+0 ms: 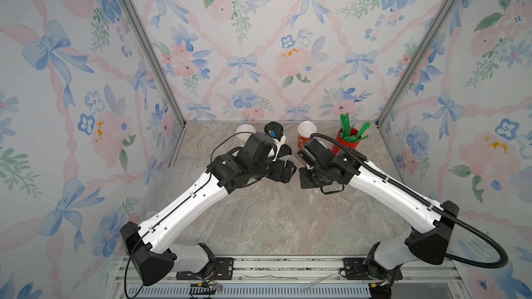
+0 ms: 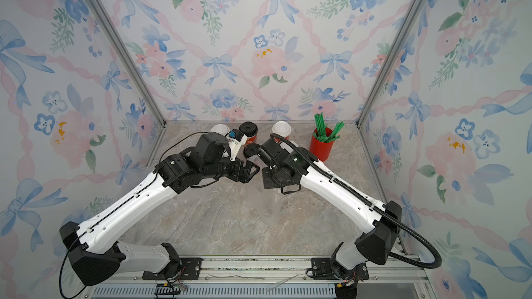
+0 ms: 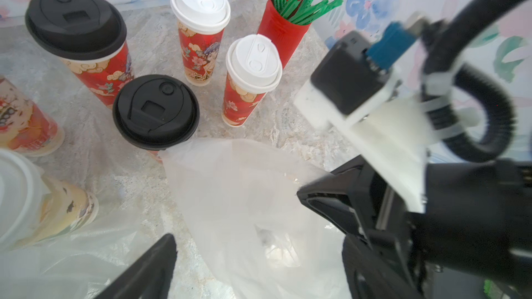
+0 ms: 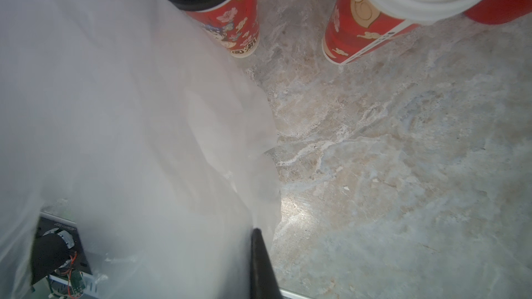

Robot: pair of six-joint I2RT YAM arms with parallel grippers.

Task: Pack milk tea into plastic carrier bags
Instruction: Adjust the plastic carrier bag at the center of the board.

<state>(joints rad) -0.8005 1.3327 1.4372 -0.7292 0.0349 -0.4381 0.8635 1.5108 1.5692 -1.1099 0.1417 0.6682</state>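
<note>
Right now your left gripper (image 1: 290,171) has its jaws spread and nothing in them. In its wrist view one finger (image 3: 149,266) sits well off to the side, over loose film. Your right gripper (image 3: 313,201) is clenched, and it looks to be pinching the rim of the carrier bag (image 3: 244,197), which rises from the marble tabletop (image 4: 403,168) to its tip. Only that one side is held up, so the mouth sags, and a cup pushed in now would likely snag and drag the film free of the pinch. Just beyond the bag stands a black-lidded cup (image 3: 155,110) whose base the film touches or overlaps, so tugging the bag could topple it. Past it are another black-lidded cup (image 3: 76,21) and two white-lidded red cups (image 3: 200,10) (image 3: 253,61), all upright and unpacked, with the straw cup (image 3: 283,33) to the right of them. These cups are tall with narrow feet, so a careless sweep by either wrist could knock one into the next. Two more cups (image 3: 57,214) (image 3: 23,127) sit amid film at the edge of the view, and I can't tell whether they are bagged.
</note>
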